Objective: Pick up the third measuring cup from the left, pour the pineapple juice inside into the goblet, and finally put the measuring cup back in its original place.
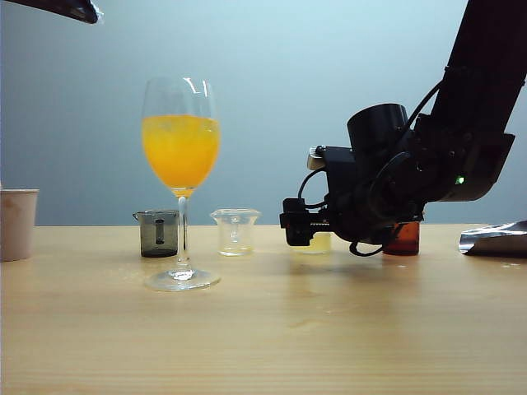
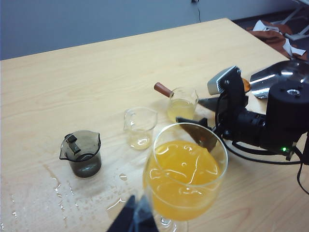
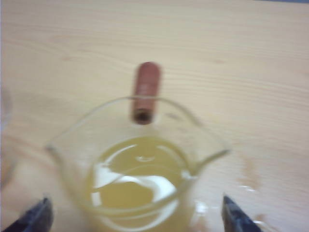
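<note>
This looks like a robotics lab set up for a pouring test rather than a home or kitchen. A bare light wooden tabletop (image 1: 263, 329) stands before a plain grey-blue backdrop wall (image 1: 329, 82), with black robot arms (image 1: 478, 99) and their cabling reaching in over it. On it stand a few small beaker-style measuring cups (image 2: 140, 126) and one goblet (image 1: 181, 164) of orange juice, with spilled drops (image 2: 58, 193) nearby.

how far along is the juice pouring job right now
Nothing is done yet: the small clear brown-handled cup stands on the wooden table, pale yellow juice inside. In hand: the open right claw straddles it, ungripped. The left claw waits near the tall stemmed goblet. Left: lift, pour, return.
</note>
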